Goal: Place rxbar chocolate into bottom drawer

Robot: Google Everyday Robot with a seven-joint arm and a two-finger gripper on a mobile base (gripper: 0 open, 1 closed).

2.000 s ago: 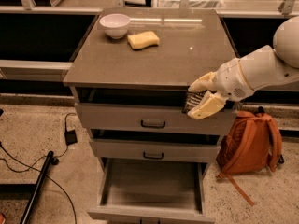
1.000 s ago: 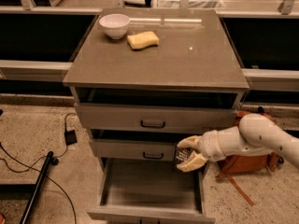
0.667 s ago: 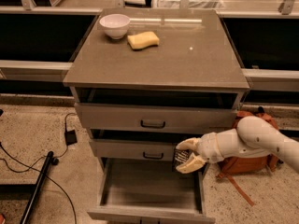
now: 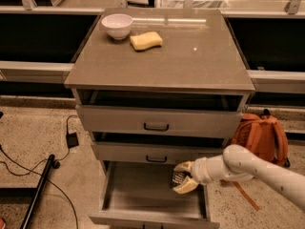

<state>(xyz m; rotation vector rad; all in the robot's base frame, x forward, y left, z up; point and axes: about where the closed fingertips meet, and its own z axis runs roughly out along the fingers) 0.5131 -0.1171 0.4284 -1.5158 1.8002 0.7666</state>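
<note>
The bottom drawer (image 4: pixel 143 209) is pulled open below two closed drawers with dark loop handles; its grey floor is bare. My gripper (image 4: pixel 182 177) comes in from the right on a white arm and hangs over the drawer's right rear part. It is shut on the rxbar chocolate (image 4: pixel 177 178), a small dark bar with pale lettering held between the yellowish fingers (image 4: pixel 184 186), just above the drawer floor.
On the cabinet top (image 4: pixel 200 66) sit a white bowl (image 4: pixel 117 25) and a yellow sponge-like block (image 4: pixel 146 40) at the back left. An orange backpack (image 4: pixel 261 136) leans right of the cabinet. Black cables (image 4: pixel 28 168) and a dark pole (image 4: pixel 35 194) lie on the floor at left.
The gripper with the bar has come down from beside the top drawer to the open bottom drawer, then shifted slightly lower over its right side.
</note>
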